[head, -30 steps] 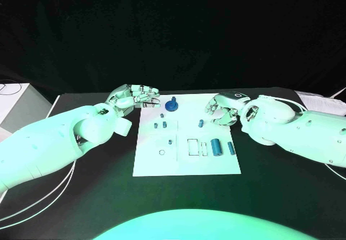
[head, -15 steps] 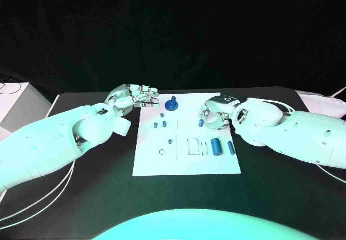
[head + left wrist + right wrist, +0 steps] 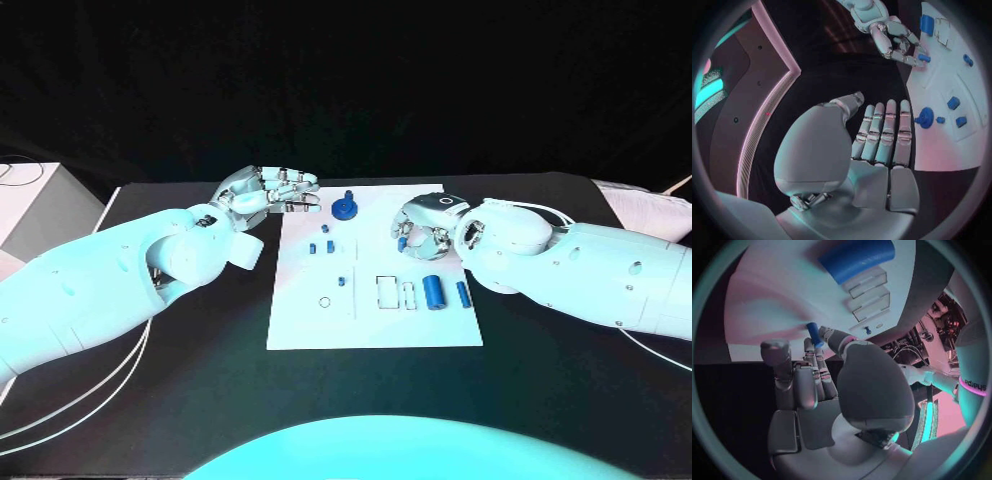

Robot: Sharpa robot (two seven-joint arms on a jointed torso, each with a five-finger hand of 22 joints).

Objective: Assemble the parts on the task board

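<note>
Partly hidden, the right hand [image 3: 421, 232] reaches around a small blue part [image 3: 814, 334]; left hand [image 3: 268, 192] spread empty

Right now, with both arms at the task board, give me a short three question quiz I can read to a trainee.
1. True or false: the left robot hand holds a blue part.
2. What does the right robot hand reach around? A: a small blue peg. B: a white cable. C: a screwdriver.
3. Fill in: on the task board, the blue round knob stands near the edge that is ____ from the robot.

Key: 1 false, its fingers are apart with nothing in them. 2 A. 3 farthest.
</note>
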